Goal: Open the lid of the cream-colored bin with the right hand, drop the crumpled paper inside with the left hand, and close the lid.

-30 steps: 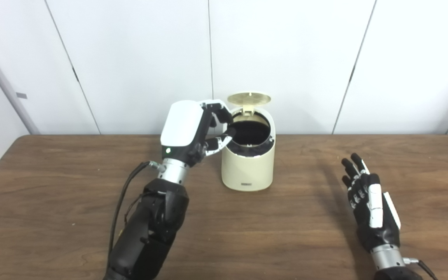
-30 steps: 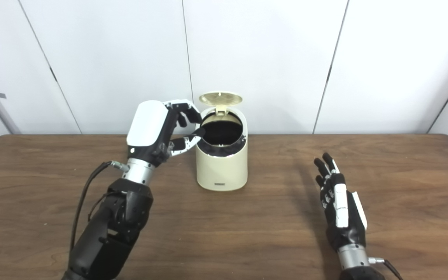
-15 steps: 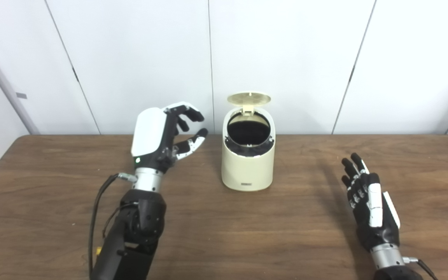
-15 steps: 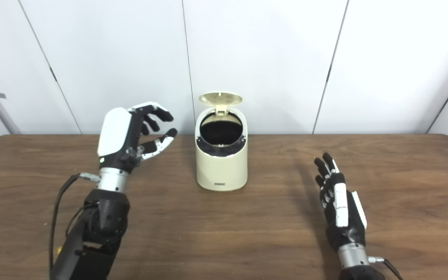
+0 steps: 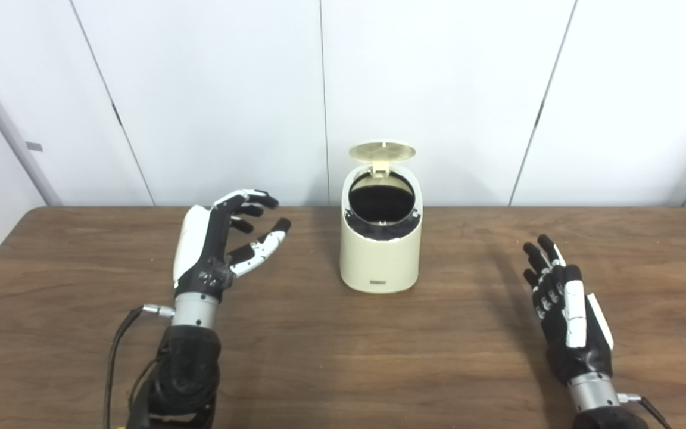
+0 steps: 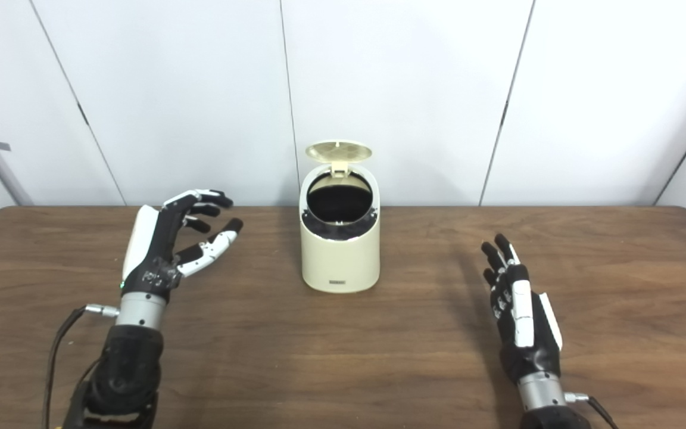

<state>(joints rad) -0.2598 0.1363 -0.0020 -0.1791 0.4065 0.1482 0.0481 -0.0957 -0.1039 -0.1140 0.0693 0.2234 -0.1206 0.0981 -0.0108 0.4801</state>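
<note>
The cream-colored bin (image 5: pixel 380 262) stands on the wooden table (image 5: pixel 343 357) near its back edge. Its round lid (image 5: pixel 382 151) is tipped up behind the dark opening (image 5: pixel 380 197). No crumpled paper shows anywhere; the bin's inside is black. My left hand (image 5: pixel 212 253) hovers left of the bin, apart from it, fingers spread and empty. My right hand (image 5: pixel 563 310) rests low at the front right, fingers straight and apart, holding nothing.
White wall panels (image 5: pixel 200 89) rise right behind the table's back edge. A cable (image 5: pixel 117 339) trails from my left wrist. Bare wood lies between the hands and the bin.
My left hand has drawn back from the bin's opening, down and to the left, with its fingers open. The right hand and the lid have not moved.
</note>
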